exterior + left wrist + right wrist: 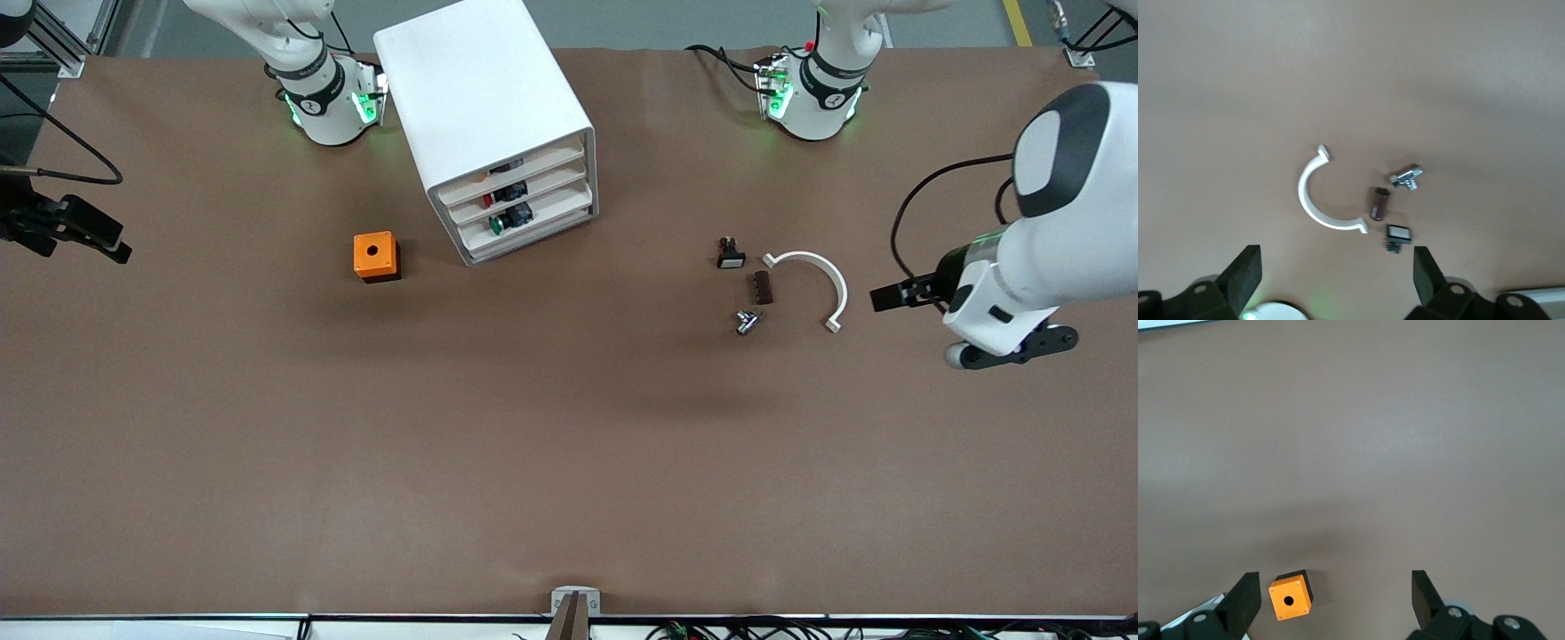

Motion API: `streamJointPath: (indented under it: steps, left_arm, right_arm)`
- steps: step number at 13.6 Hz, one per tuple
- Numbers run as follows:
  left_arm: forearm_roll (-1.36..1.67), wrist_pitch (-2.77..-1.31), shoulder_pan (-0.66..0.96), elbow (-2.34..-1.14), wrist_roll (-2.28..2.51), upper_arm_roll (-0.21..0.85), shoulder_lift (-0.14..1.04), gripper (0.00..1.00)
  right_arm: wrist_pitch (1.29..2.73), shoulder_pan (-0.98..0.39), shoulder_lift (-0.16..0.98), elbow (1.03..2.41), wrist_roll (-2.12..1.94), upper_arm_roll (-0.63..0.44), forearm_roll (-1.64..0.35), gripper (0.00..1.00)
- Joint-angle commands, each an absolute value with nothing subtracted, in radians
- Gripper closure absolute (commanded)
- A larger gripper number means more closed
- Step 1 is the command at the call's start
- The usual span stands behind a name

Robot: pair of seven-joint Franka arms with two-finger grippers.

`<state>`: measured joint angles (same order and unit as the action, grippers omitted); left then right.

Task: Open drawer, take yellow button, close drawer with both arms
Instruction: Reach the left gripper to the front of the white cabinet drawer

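The white cabinet (480, 107) stands at the back middle of the table. Its top drawer (520, 169) sits pushed in, level with the lower drawers. A small orange spot (482, 177) at that drawer's front may be the button; I cannot tell for sure. My left gripper (882, 298) (1336, 280) hangs open and empty above the table, toward the left arm's end, beside a cluster of small parts. My right gripper (105, 242) (1335, 603) hangs open and empty toward the right arm's end, with the orange cube (1291, 595) in its view.
An orange cube with a hole (376, 256) sits beside the cabinet. A white half-ring clamp (813, 283) (1313, 200), a brown cylinder (763, 287) (1379, 203), a metal fitting (747, 321) (1407, 177) and a black switch (730, 253) (1398, 235) lie together. Red- and green-capped buttons show in the lower drawers (507, 213).
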<state>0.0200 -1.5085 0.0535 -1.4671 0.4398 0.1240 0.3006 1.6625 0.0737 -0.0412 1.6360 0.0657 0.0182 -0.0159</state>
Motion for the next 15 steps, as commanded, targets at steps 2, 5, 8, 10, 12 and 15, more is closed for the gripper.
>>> streamJointPath:
  steps: [2,5,8,10,12,15]
  left_arm:
    - [0.092,-1.497,0.11,-1.45,0.677,0.124,0.371,0.0]
    - [0.149,-1.483,0.15,-1.45,0.861,0.124,0.432,0.0]
    - [0.196,-1.477,0.215,-1.445,0.969,0.124,0.515,0.0]
    - [0.27,-1.477,0.264,-1.443,1.122,0.124,0.567,0.0]
    - [0.343,-1.479,0.316,-1.44,1.251,0.124,0.601,0.0]
    - [0.455,-1.493,0.403,-1.442,1.486,0.124,0.623,0.0]
  right_arm:
    - [1.669,0.063,-0.022,1.621,0.068,0.014,-0.017,0.0]
    - [1.667,0.066,-0.003,1.615,0.019,0.014,-0.017,0.0]
    - [1.666,0.064,-0.003,1.617,-0.025,0.012,-0.014,0.0]
    - [1.663,0.064,-0.005,1.618,-0.009,0.012,-0.012,0.0]
    - [1.657,0.064,-0.005,1.623,0.113,0.014,-0.015,0.0]
    - [1.649,0.057,-0.005,1.618,0.138,0.02,-0.014,0.0]
